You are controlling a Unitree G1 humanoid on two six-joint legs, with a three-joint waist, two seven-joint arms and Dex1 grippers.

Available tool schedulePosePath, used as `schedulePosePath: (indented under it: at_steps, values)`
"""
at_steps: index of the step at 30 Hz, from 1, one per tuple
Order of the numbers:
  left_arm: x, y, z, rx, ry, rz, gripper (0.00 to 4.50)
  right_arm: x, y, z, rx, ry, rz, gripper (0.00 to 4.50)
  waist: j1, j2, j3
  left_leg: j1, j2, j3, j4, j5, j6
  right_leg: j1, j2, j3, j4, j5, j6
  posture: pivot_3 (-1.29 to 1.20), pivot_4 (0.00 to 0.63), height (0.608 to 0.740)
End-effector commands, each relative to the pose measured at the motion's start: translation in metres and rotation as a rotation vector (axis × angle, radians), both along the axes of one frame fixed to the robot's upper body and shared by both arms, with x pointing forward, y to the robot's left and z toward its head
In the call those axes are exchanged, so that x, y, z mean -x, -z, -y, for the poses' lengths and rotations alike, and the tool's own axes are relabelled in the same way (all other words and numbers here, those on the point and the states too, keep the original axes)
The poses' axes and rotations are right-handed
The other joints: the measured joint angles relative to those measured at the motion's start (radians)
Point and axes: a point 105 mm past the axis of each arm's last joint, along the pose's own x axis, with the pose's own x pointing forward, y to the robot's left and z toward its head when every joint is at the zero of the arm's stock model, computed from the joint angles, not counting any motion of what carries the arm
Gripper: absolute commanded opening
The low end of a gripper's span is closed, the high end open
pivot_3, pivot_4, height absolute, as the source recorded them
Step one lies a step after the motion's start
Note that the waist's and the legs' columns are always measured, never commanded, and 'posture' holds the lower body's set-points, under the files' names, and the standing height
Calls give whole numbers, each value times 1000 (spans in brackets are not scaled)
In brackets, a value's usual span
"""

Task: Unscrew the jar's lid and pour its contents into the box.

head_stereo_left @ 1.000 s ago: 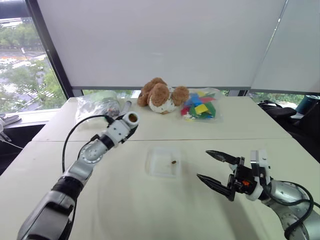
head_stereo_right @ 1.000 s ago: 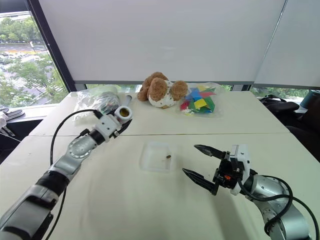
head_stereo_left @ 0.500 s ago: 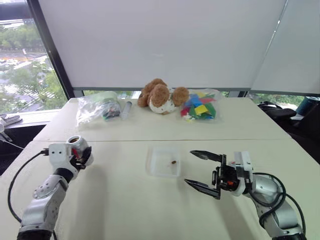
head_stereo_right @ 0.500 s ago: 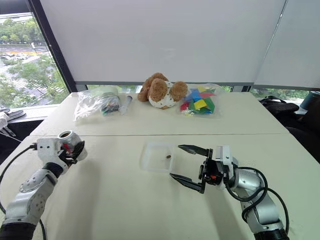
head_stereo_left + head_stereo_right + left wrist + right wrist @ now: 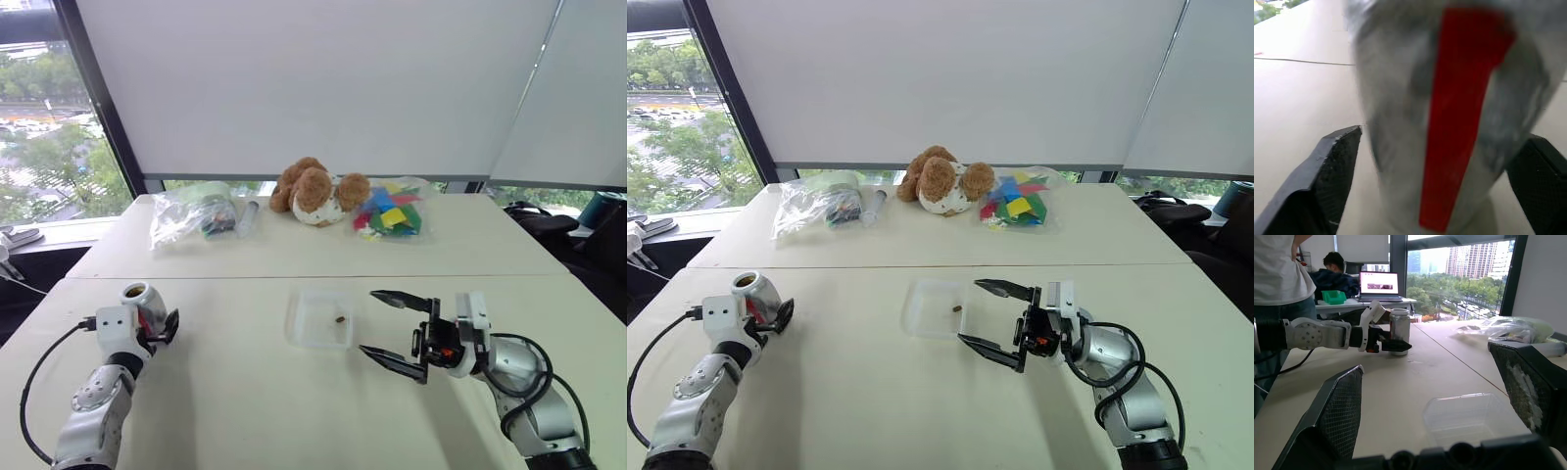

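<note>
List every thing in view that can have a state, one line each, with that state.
jar: upright on the table, lid off, mouth open.
box: flat on the table, uncovered, one small dark piece inside.
left gripper: fingers spread either side of the jar.
right gripper: open, empty, beside the box.
bag of blocks: lying on the far table.

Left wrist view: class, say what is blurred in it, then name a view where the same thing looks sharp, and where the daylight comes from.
Left wrist view: the jar is too near and blurred. Right wrist view: the jar stands sharp on the table; daylight comes through the window behind.
</note>
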Motion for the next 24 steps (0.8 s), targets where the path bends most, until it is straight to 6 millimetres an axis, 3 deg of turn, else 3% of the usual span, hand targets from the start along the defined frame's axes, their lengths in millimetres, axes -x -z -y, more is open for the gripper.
schedulePosePath:
  at_steps: [1, 9, 13, 19, 24]
  values:
    - [8, -31, -4, -28, -14, 88, 4386, 6, -13, 7, 2, 5, 44, 4500, 1, 0, 0, 0, 0, 0, 0, 0, 0, 0, -1, 0, 0, 0, 0, 0, 150, 740]
    - [37, -35, -12, -87, 30, 21, 4386, 14, -8, 32, 52, 67, 3, 4500, 0, 0, 0, 0, 1, 0, -1, 0, 0, 0, -1, 0, -2, -2, -3, 0, 150, 740]
    - [61, -51, -2, -287, 266, -7, 4386, 26, -3, 64, 139, 129, -33, 4500, 1, -1, 0, 0, 4, 0, -1, 0, 0, 0, -2, 0, -3, -4, -7, 0, 150, 740]
    - [101, -46, 15, -562, 597, -137, 4386, 43, 6, 104, 299, 156, -105, 4500, 0, 0, 0, 2, 3, 4, -9, 0, -1, -2, -8, 2, -6, -6, -10, 0, 150, 740]
    - [120, -43, 11, -570, 709, -174, 4386, 53, 11, 119, 361, 154, -134, 4500, -1, 0, 0, 1, 4, 4, -12, 0, -1, -4, -7, 2, -8, -6, -10, 0, 150, 740]
